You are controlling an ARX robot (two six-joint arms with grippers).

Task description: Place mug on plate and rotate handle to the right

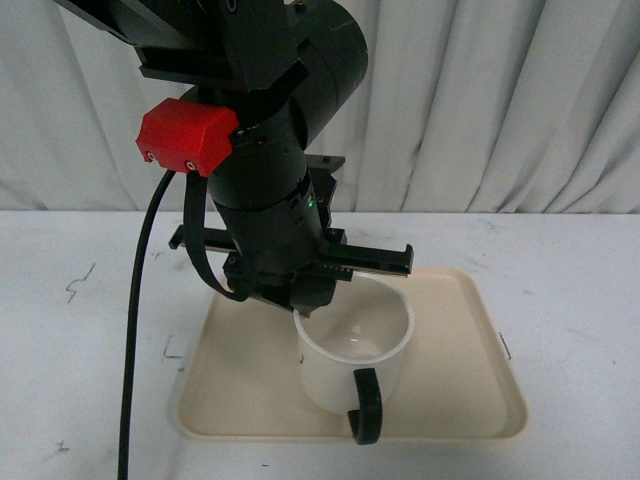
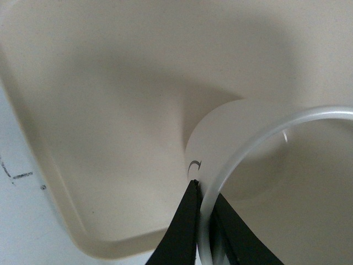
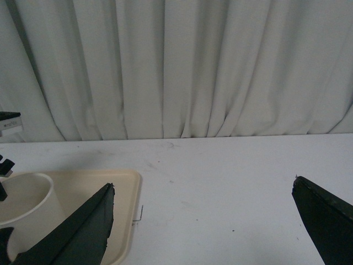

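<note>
The mug (image 1: 352, 352) stands upright on the plate (image 1: 455, 385), in the near half of the tray and a little left of its middle. Its handle (image 1: 365, 405) faces the front camera, reaching out over the plate's near rim. The mug's inside is bare and white.

The left gripper (image 1: 304, 310) comes down from above onto the far left part of the rim. In the left wrist view the 2 black fingers (image 2: 185, 232) pinch the mug's (image 2: 220, 130) thin wall, 1 inside and 1 outside, so the left gripper (image 2: 205, 223) is clamped on the rim. Part of a small black drawn mark shows on the outer wall by the fingertip. Around it lies the plate's (image 2: 110, 110) beige floor with its rounded corner.

The right gripper (image 3: 204, 221) hangs over the white table (image 3: 220, 165) beside the plate (image 3: 126, 185), its fingers (image 3: 83, 232) spread wide with nothing between them. The mug (image 3: 25, 201) shows at the edge of that view.

A red block (image 1: 188, 135) sits on the left arm, and a black cable (image 1: 130, 350) trails down to the table. A white curtain (image 3: 176, 66) closes the background.
</note>
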